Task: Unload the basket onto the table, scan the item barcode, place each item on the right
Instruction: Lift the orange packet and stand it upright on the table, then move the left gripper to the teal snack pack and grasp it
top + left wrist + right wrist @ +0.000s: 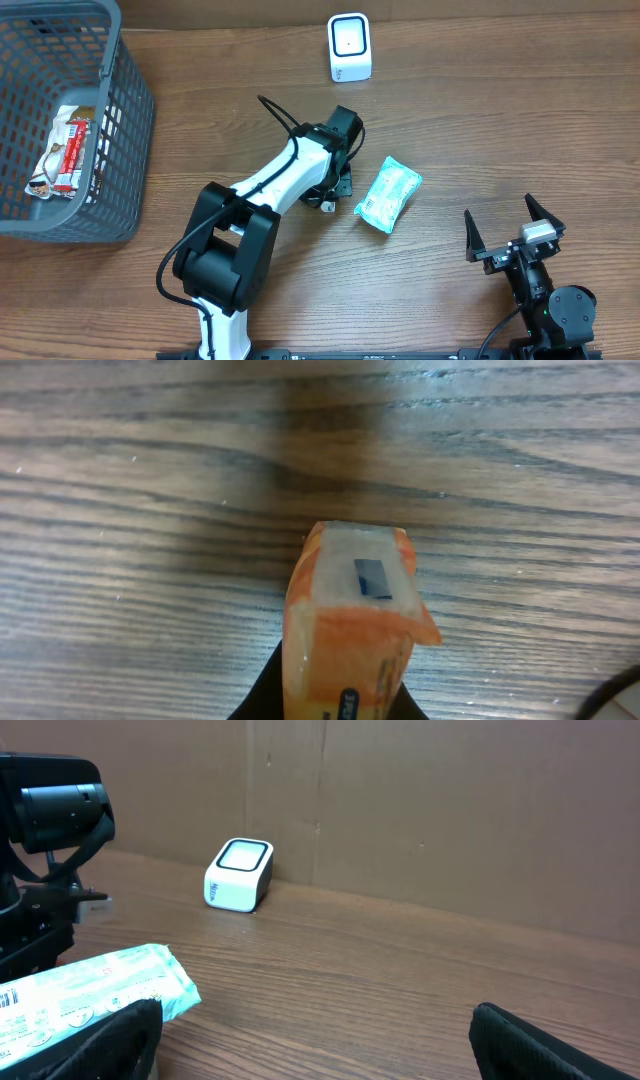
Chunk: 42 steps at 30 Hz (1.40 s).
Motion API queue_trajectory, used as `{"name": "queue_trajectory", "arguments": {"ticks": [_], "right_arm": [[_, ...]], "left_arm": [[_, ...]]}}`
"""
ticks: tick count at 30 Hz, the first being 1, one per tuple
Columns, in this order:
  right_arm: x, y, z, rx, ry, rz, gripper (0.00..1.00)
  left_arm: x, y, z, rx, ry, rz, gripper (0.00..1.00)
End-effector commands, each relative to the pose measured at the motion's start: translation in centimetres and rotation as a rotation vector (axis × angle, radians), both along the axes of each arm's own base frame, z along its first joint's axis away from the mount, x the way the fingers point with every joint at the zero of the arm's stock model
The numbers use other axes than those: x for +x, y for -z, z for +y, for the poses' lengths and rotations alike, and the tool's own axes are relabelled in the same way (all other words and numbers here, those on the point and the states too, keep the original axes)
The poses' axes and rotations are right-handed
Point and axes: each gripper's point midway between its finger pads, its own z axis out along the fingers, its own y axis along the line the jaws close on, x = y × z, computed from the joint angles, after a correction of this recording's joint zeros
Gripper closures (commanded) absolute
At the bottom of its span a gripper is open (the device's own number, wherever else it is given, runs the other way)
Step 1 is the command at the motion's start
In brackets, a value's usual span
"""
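One orange packet [350,630], end-on toward table [150,510]

We see a white box scanner [350,47] standing upright. An orange packet [350,630], its clear end showing a small dark-blue patch, is pinched in the left gripper [335,702], well apart from the scanner on the robot's side. A teal-white pouch [388,195] lies flat, also well apart from the scanner.

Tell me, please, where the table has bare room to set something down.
Bare wood lies right of the scanner down to the right gripper, and between the basket and the left arm. It is crowded where the left gripper and teal packet sit close.
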Motion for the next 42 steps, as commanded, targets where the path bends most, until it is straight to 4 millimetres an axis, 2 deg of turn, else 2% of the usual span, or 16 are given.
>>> {"name": "queue_trajectory", "arguments": {"ticks": [1, 3, 4, 6, 12, 16, 17, 20, 22, 29, 32, 34, 38, 42], "right_arm": [[0.0, 0.3, -0.1, -0.003, 0.003, 0.0, 0.0], [0.0, 0.3, -0.1, -0.004, 0.003, 0.0, 0.0], [0.0, 0.3, -0.1, -0.003, 0.003, 0.0, 0.0], [0.0, 0.3, -0.1, -0.003, 0.003, 0.0, 0.0], [0.0, 0.3, -0.1, -0.004, 0.003, 0.0, 0.0], [0.0, 0.3, -0.1, -0.004, 0.003, -0.001, 0.0], [0.0, 0.3, -0.1, -0.003, 0.003, 0.0, 0.0], [0.0, 0.3, -0.1, -0.003, 0.003, 0.0, 0.0], [0.0, 0.3, -0.1, -0.004, 0.003, -0.001, 0.0], [0.0, 0.3, -0.1, -0.004, 0.003, -0.001, 0.0], [0.0, 0.3, -0.1, -0.003, 0.003, 0.0, 0.0], [0.0, 0.3, -0.1, -0.003, 0.003, 0.0, 0.0], [0.0, 0.3, -0.1, -0.003, 0.003, 0.0, 0.0], [0.0, 0.3, -0.1, -0.003, 0.003, 0.0, 0.0]], "left_arm": [[0.0, 0.6, 0.6, 0.056, -0.051, -0.016, 0.89], [0.2, 0.6, 0.4, 0.049, -0.036, -0.024, 0.82], [0.3, 0.6, 0.5, 0.049, -0.03, -0.025, 0.72], [0.3, 0.6, 0.6, 0.05, -0.03, -0.023, 0.64], [0.4, 0.5, 0.5, 0.05, -0.009, -0.024, 0.51], [0.5, 0.5, 0.4, 0.048, -0.007, -0.029, 0.28], [0.6, 0.5, 0.4, 0.046, -0.002, -0.033, 0.27], [0.9, 0.5, 0.2, 0.04, 0.012, -0.044, 0.43], [1.0, 0.5, 0.2, 0.038, 0.012, -0.048, 0.47], [1.4, 0.1, -0.9, -0.004, 0.118, -0.047, 0.3], [2.4, -1.6, -1.3, -0.012, 0.145, -0.066, 0.25], [3.4, -3.5, -1.4, -0.023, 0.137, -0.092, 0.23], [5.9, -9.0, -0.9, -0.055, 0.097, -0.164, 0.21], [7.4, -13.8, -0.8, -0.125, 0.093, -0.211, 0.18]]}}
